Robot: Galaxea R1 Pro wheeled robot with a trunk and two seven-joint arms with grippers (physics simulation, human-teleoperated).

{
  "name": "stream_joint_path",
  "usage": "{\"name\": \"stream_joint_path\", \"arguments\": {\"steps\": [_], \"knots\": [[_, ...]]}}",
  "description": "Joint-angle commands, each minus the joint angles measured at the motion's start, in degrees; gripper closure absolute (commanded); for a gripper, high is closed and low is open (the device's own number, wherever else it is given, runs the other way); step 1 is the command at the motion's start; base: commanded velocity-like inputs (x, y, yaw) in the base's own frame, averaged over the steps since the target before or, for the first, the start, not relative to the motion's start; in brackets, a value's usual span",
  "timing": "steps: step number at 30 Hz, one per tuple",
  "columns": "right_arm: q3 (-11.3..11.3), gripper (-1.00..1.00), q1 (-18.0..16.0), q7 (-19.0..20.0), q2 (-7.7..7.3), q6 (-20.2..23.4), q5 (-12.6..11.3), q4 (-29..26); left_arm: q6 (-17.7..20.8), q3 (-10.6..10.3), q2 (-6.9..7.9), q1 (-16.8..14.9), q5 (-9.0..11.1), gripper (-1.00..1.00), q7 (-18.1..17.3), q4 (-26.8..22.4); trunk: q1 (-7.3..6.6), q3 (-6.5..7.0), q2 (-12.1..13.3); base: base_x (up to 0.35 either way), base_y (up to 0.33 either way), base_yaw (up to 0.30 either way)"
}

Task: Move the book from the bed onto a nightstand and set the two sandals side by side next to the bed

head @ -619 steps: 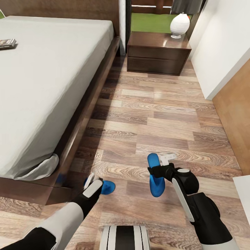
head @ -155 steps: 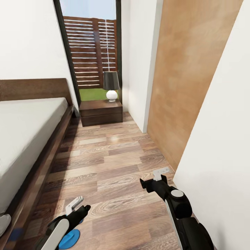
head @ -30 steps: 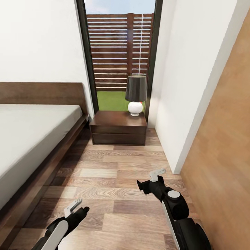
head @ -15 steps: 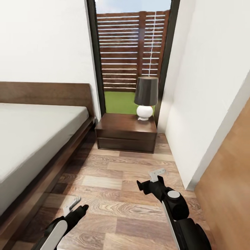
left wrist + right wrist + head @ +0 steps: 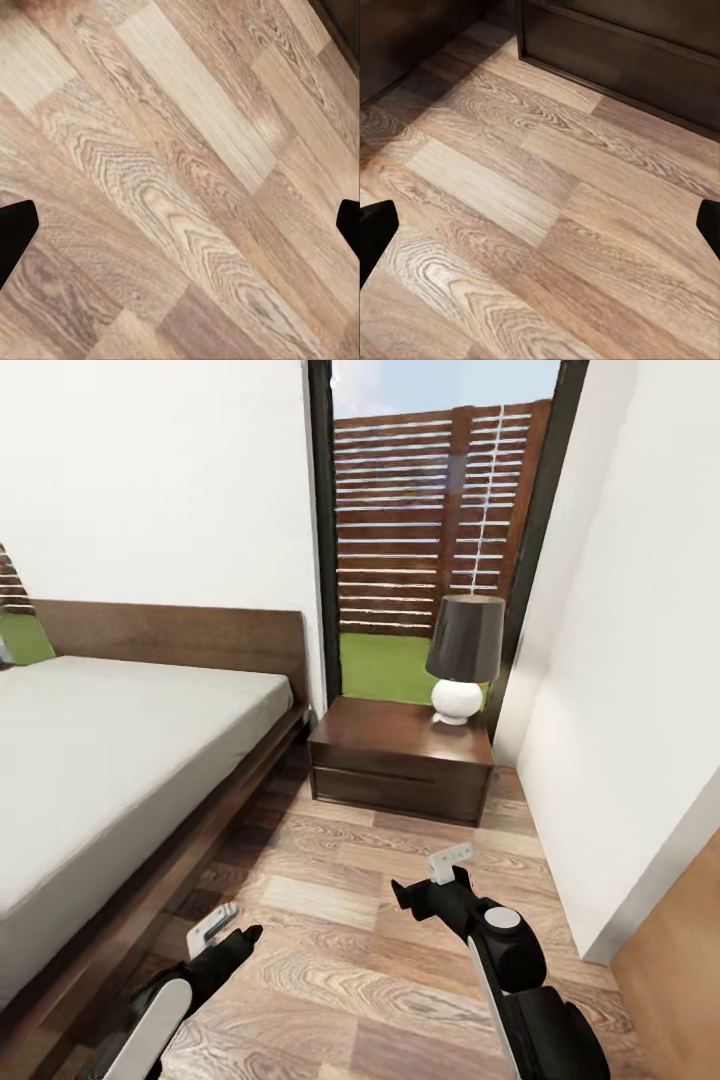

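Beside the bed (image 5: 120,750), both the left gripper (image 5: 222,933) and right gripper (image 5: 440,875) hang wide open with nothing in them, and the nightstand (image 5: 400,760) top holds just a lamp (image 5: 463,658), so I think the book job is not done.

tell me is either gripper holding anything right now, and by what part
Nothing is held. The left gripper and right gripper both hang open over the floor, with bare planks between their jaws.
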Motion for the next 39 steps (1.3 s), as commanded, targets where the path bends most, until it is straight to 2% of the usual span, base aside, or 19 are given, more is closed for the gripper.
{"name": "stream_joint_path", "arguments": {"steps": [1, 2, 3, 5, 6, 7, 8, 12, 17, 20, 23, 27, 34, 39], "knots": [[0.0, -1.0, 0.0, 0.5, 0.02, 0.2, 0.6, -0.1, 0.0, -0.1, 0.05, -0.1, 0.4, -1.0, 0.5, -0.1, -0.03, 0.17, 0.0, 0.031, -0.007, 0.208], [-0.6, -1.0, -0.8, 4.8, -0.32, 1.3, 0.7, -0.1, 2.5, 0.8, -0.03, -2.9, 0.5, -1.0, 1.9, -2.4, -0.06, 0.39, 0.0, 0.016, -0.003, 0.107], [-0.6, -1.0, -0.8, 4.8, -0.32, 1.3, 0.7, -0.1, 2.5, 0.8, -0.03, -2.9, 0.5, -1.0, 1.9, -2.4, -0.08, 0.61, 0.0, 0.016, -0.003, 0.107], [-1.3, -1.0, -1.4, 6.9, -0.78, 2.4, 0.7, -0.1, 4.7, 1.5, -0.28, -5.8, 0.6, -1.0, 3.7, -3.4, -0.13, 1.06, 0.0, 0.011, -0.002, 0.077], [-1.3, -1.0, -1.4, 6.9, -0.78, 2.4, 0.7, -0.1, 4.7, 1.5, -0.28, -5.8, 0.6, -1.0, 3.7, -3.4, -0.16, 1.28, 0.1, 0.01, -0.002, 0.068], [-2.1, -1.0, -2.1, 8.3, -1.38, 3.3, 0.7, -0.1, 7.2, 2.0, -0.55, -9.2, 0.8, -1.0, 5.8, -4.0, -0.19, 1.5, 0.1, 0.006, -0.001, 0.044], [-2.1, -1.0, -2.1, 8.3, -1.38, 3.3, 0.7, -0.1, 7.2, 2.0, -0.55, -9.2, 0.8, -1.0, 5.8, -4.0, -0.21, 1.72, 0.1, 0.006, -0.001, 0.044], [-3.6, -1.0, -4.5, 9.8, -2.08, 5.2, 0.7, -0.1, 12.0, 2.5, -1.5, -15.4, 1.8, -1.0, 9.9, -4.9, -0.31, 2.61, 0.1, 0.004, -0.001, 0.026], [-7.9, -1.0, -7.9, 10.5, -2.4, 8.7, 0.5, -0.1, 15.2, 2.7, -2.9, -19.6, 4.4, -1.0, 13.8, -5.5, -0.44, 3.72, 0.2, 0.001, 0.0, 0.01], [-9.6, -1.0, -9.5, 10.7, -2.56, 11.9, 0.5, -0.1, 17.1, 2.6, -3.25, -21.7, 5.9, -1.0, 14.9, -5.4, -0.52, 4.38, 0.2, 0.001, 0.0, 0.004], [-10.4, -1.0, -10.4, 11.0, -2.7, 14.2, 0.4, -0.1, 19.5, 2.5, -3.45, -23.3, 6.8, -1.0, 15.2, -5.1, -0.6, 5.04, 0.3, 0.0, 0.0, 0.002], [-10.8, -1.0, -10.4, 11.7, -2.63, 15.2, 0.3, -0.1, 21.5, 2.4, -3.57, -24.3, 7.6, -1.0, 15.3, -5.0, -0.7, 5.93, 0.3, 0.0, 0.0, 0.0], [-11.1, -1.0, -10.2, 13.4, -2.71, 14.3, 0.2, -0.1, 22.6, 2.6, -3.51, -24.8, 7.9, -1.0, 15.4, -4.9, -0.88, 7.48, 0.4, 0.0, 0.0, 0.0], [-11.5, -1.0, -10.2, 14.1, -2.76, 13.1, 0.2, -0.1, 22.7, 2.5, -3.48, -24.9, 7.6, -1.0, 15.9, -4.9, -1.95, 8.38, 2.4, 0.0, 0.0, 0.0]]}}
